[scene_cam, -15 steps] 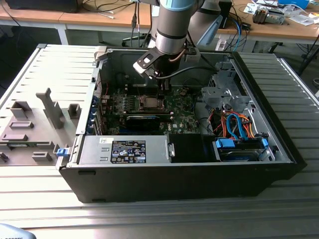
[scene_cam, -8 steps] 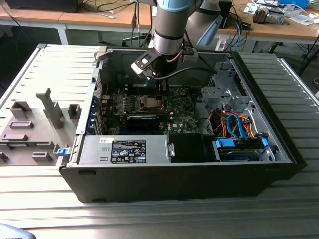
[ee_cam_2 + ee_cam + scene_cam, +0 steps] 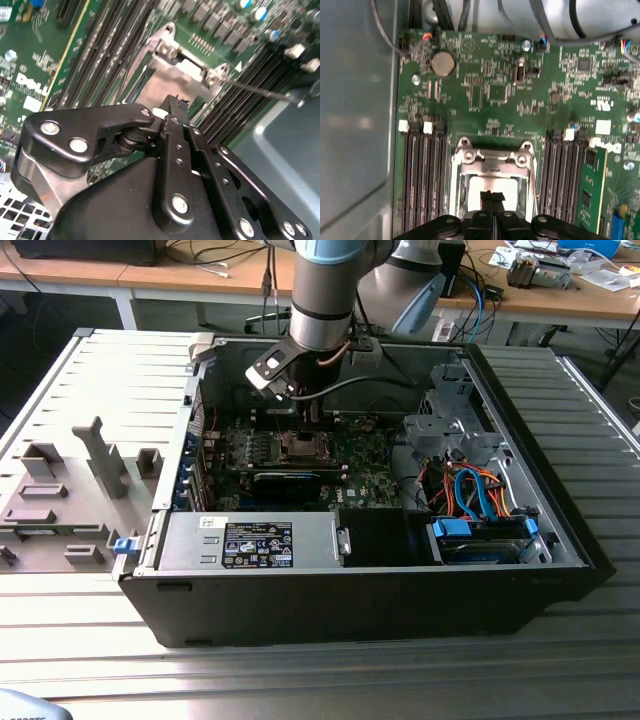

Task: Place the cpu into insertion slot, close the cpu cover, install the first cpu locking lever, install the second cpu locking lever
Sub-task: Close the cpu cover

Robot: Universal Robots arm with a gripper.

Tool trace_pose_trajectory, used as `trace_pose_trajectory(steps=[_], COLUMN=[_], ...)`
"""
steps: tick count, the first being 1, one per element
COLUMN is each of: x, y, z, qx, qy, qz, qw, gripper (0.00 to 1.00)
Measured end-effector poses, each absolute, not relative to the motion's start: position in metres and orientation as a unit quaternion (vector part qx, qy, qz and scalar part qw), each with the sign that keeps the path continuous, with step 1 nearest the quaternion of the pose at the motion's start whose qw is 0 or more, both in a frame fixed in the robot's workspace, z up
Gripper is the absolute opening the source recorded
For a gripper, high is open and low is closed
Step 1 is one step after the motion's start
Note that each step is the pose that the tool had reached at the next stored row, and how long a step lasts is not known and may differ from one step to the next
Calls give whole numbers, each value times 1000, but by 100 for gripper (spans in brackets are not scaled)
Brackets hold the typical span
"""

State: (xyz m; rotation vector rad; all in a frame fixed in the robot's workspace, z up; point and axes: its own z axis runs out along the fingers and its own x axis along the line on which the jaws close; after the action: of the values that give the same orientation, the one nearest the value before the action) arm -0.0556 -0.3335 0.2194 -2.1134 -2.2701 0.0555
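In the exterior view my gripper (image 3: 308, 418) reaches down into the open computer case, just above the insertion slot (image 3: 299, 446) on the green motherboard (image 3: 360, 455). In both wrist views the black fingertips (image 3: 492, 196) are pressed together with nothing visible between them. They hover over the middle of the socket. The silvery cpu cover (image 3: 490, 162) lies flat around a pale grey square surface, apparently the cpu (image 3: 472, 195). The cover's hinge end (image 3: 187, 62) shows beyond the gripper (image 3: 176, 104). A thin wire locking lever (image 3: 262, 91) sticks out sideways from the socket's corner.
Rows of black memory slots (image 3: 422, 170) flank the socket on both sides, one with a green module (image 3: 592, 185). A coin battery (image 3: 442, 63) sits further up the board. The case walls (image 3: 530, 440), a drive cage with orange and blue cables (image 3: 470, 490) and the power supply (image 3: 250, 540) surround the board.
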Motion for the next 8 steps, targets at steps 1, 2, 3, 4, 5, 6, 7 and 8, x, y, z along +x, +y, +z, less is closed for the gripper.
trace_pose_trajectory(steps=[1,2,3,4,5,6,7,8], x=[-59,-61,-64,-65,-66,-68,-69,-70], y=[-333,-333,-333,-333,-333,-333,-333,-333], z=[219,219,218,216,215,213,212,211], qx=[-681,-681,-681,-681,-681,-681,-681,-681], qy=[-732,-732,-732,-732,-732,-732,-732,-732], qz=[18,18,18,18,18,18,18,18], qw=[20,20,20,20,20,20,20,20], gripper=[11,11,11,11,11,11,11,11])
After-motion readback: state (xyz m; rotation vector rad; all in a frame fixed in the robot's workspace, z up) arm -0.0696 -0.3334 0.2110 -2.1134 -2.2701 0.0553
